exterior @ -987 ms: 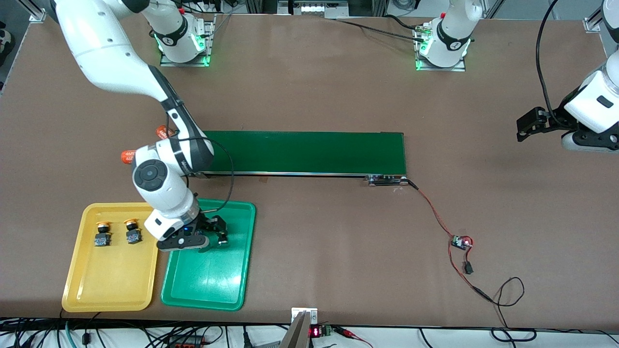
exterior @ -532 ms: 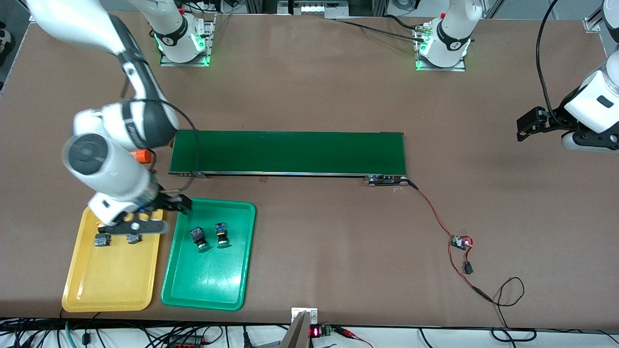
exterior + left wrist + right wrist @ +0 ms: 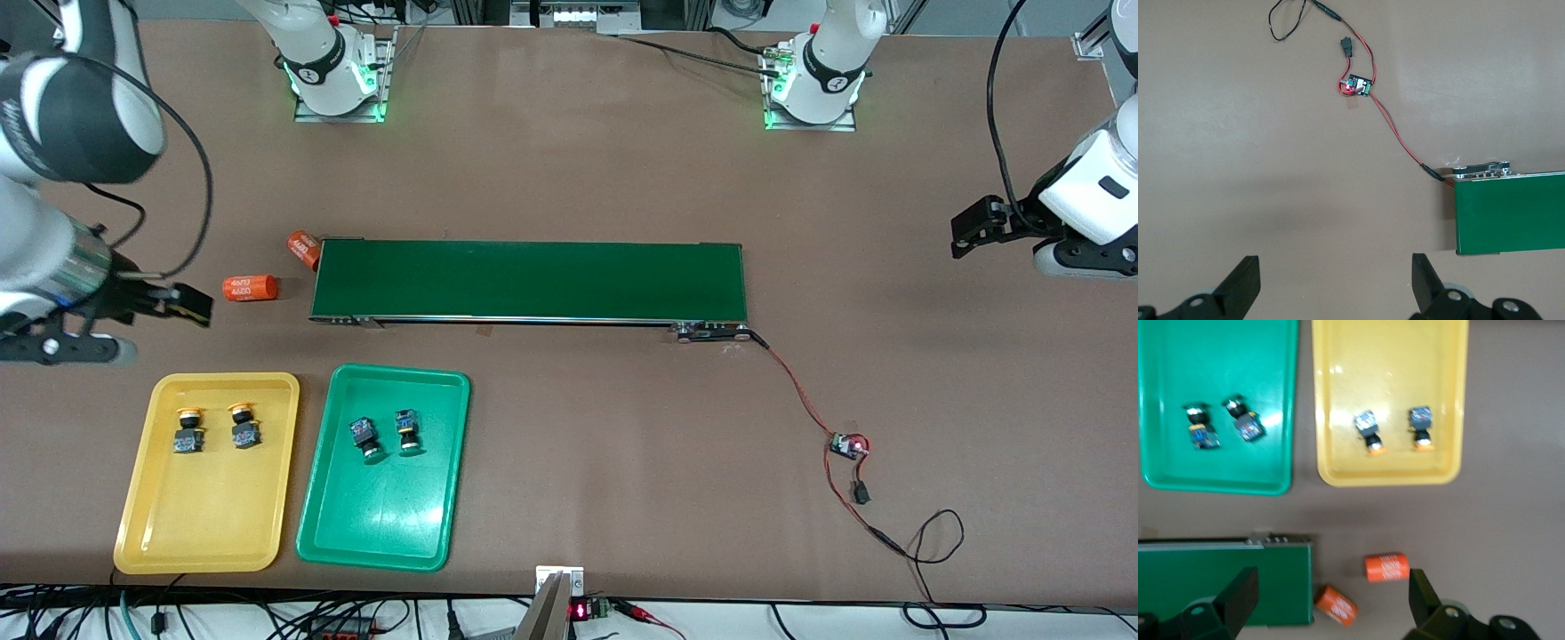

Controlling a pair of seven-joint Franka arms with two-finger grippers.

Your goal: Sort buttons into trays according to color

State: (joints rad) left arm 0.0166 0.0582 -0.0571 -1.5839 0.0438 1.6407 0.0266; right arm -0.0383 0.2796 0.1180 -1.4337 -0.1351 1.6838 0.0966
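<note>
Two shallow rectangular plastic trays with rounded corners lie side by side: a yellow tray (image 3: 206, 533) toward the right arm's end, a green tray (image 3: 382, 533) beside it. Two yellow-orange-capped push-button switches (image 3: 189, 430) (image 3: 243, 427) lie in the yellow tray; two green-capped switches (image 3: 364, 438) (image 3: 408, 431) lie tipped over in the green.

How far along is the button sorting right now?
It looks finished: two yellow-capped buttons lie in the yellow tray, two green-capped buttons in the green tray. Nothing is in hand: the right claw and the waiting left claw are open and empty. No buttons remain outside.
</note>
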